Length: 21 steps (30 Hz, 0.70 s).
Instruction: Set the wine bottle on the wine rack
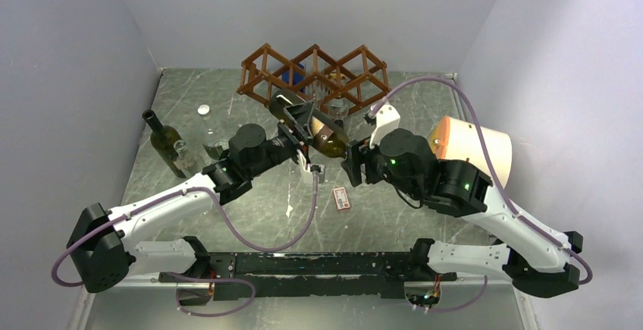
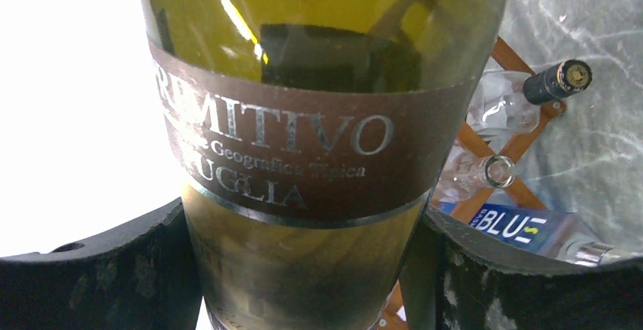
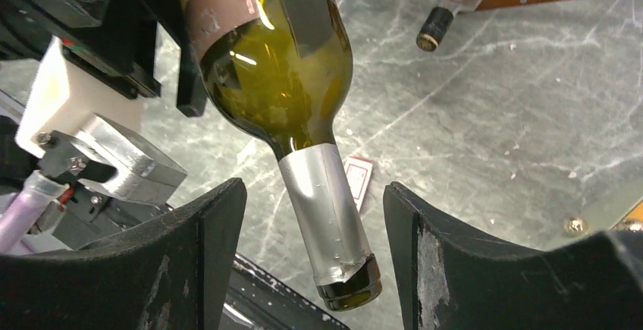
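Step in hand, I judge: handing the bottle from left to right, just short of the right's grip. My left jaws are clenched on the body of the green glass wine bottle with a brown label and silver foil neck [image 2: 303, 155], holding it in the air, tilted, above the grey marbled table [image 1: 409, 209] and just in front of the reddish-brown wooden lattice wine rack [image 1: 315, 72]. Base end faces the rack, neck points back at my right arm [image 1: 409, 163]. My right jaws are open, spread either side of the foil neck with a gap on both sides, gripping nothing. Next: right closes on the neck, left opens and lets go of the body; some cells already hold other bottles, which are free I can't tell. Table also carries a dark green bottle standing at left [image 1: 163, 144], a small silver cap [image 1: 203, 109] and a red-and-white card [image 1: 342, 198]. Plain pale grey walls on three sides.
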### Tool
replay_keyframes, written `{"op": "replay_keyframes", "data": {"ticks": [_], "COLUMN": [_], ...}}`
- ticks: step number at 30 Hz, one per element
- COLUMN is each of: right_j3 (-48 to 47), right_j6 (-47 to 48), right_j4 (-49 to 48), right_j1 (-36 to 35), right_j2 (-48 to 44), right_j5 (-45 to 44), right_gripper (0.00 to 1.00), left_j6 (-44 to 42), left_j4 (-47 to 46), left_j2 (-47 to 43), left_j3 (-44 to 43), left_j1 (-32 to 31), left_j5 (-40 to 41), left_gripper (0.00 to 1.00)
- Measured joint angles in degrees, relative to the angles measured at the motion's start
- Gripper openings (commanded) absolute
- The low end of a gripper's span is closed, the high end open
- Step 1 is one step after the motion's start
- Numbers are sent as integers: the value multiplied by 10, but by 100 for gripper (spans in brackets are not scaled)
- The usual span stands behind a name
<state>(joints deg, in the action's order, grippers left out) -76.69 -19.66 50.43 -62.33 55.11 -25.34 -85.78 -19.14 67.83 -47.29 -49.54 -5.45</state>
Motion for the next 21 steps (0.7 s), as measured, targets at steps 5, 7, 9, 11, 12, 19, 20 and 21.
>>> {"op": "replay_keyframes", "data": {"ticks": [5,7,9,11,12,19,20,21], "right_j3": [5,6,10,20,28,64,64,66], "right_j6": [-3,-2,-3,-3,-5,-7,-6,-6], "right_j4": [23,24,23,20,19,-3,-9,-16], "right_j1": [0,0,0,0,0,0,0,0], "right_j2": [12,14,14,14,14,17,19,22], "right_j5": [0,1,2,4,5,26,28,30], "right_gripper": [70,70,70,70,69,64,63,61], "left_j6": [-56,-74,-84,-89,-90,-95,-95,-95], "left_j4": [28,41,59,70,73,83,83,83], "left_j2": [2,2,2,2,2,2,2,2], "left_j3": [-10,-11,-15,-16,-16,-16,-16,-16], "left_j1": [3,3,3,3,3,3,3,3], "left_j5": [-11,-20,-30,-38,-42,-59,-61,-62], "left_gripper": [7,7,7,7,7,7,7,7]}}
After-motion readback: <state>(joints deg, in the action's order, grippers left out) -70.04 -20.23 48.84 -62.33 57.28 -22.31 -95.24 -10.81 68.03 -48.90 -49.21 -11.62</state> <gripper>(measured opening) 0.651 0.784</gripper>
